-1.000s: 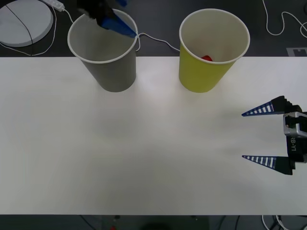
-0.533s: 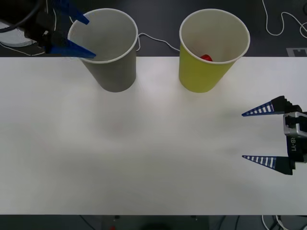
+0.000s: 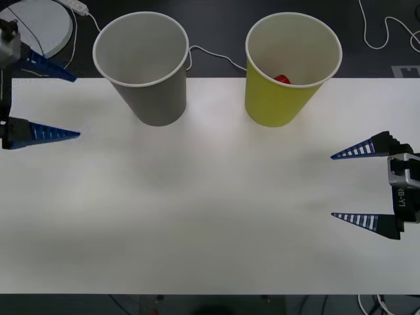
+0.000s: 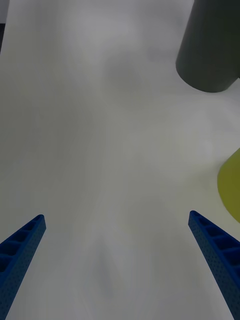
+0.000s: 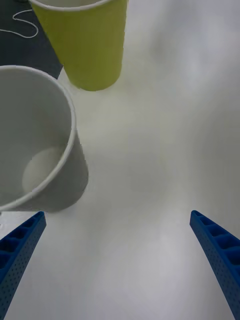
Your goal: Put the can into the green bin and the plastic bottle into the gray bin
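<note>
The gray bin [image 3: 152, 98] stands upright at the back left of the white table, and the green bin [image 3: 275, 102] stands to its right. A red bit of the can [image 3: 282, 79] shows inside the green bin, against its far wall. The plastic bottle is out of view. My left gripper [image 3: 77, 106] hangs open at the table's left edge, left of the gray bin and apart from it. Its wrist view looks past the open left gripper [image 5: 117, 213] at the gray bin [image 5: 70, 185] and green bin [image 5: 92, 45]. My right gripper [image 3: 331, 186] rests open at the right edge.
The white table [image 3: 197, 210] stretches wide in front of the bins. Behind it lie a white round disc [image 3: 39, 23] and white cables [image 3: 210, 54]. The right wrist view shows the gray bin [image 4: 210, 45] and the green bin's edge [image 4: 231, 190] beyond the open gripper [image 4: 116, 215].
My left gripper has drawn away from over the gray bin's rim, moving left and toward the table's front, with its fingers still open. The right arm has stayed still.
</note>
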